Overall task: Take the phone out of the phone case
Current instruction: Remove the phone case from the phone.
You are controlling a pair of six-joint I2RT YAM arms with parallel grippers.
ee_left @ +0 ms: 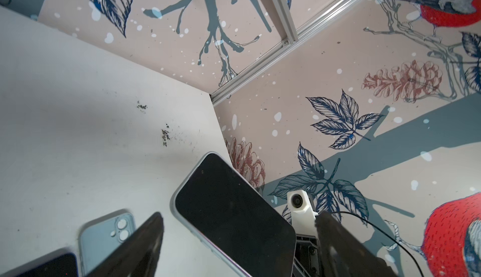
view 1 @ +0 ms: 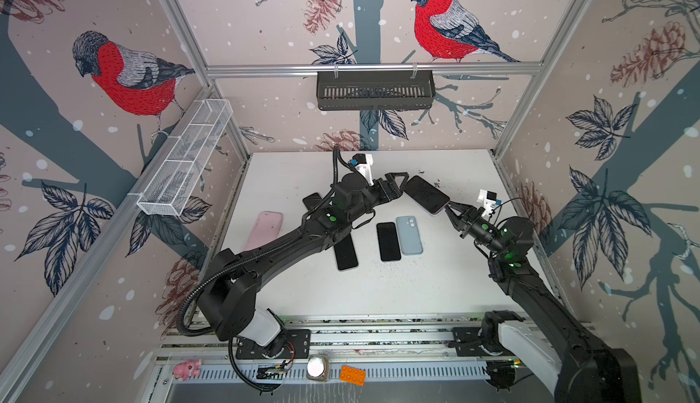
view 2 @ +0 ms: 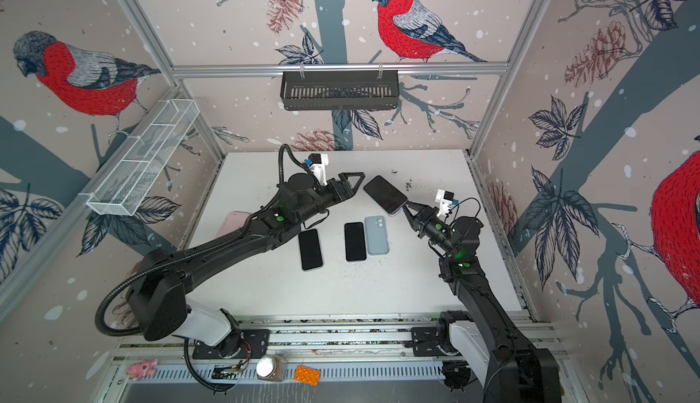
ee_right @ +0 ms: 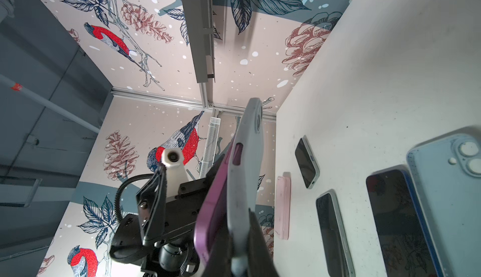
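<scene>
The purple phone (ee_right: 209, 210) sits in a pale grey phone case (ee_right: 244, 169) and is held in the air, screen up, over the back right of the table (view 1: 426, 194) (view 2: 384, 192). Its lower end has come away from the case. My right gripper (view 1: 449, 208) (view 2: 408, 208) (ee_right: 242, 252) is shut on the case's lower end. My left gripper (view 1: 402, 184) (view 2: 358, 183) (ee_left: 239, 217) stands open at the phone's far end, a finger on either side and not touching. In the left wrist view the dark screen of the phone (ee_left: 231, 210) lies between the fingers (ee_left: 145, 239).
On the white table (view 1: 435, 287) lie a light blue case (view 1: 409, 235), a black phone (view 1: 388, 241) beside it, another phone (view 1: 345, 255), a pink case (view 1: 265, 226) and a phone (view 1: 312, 200) partly under the left arm. A black basket (view 1: 375, 90) hangs on the back wall.
</scene>
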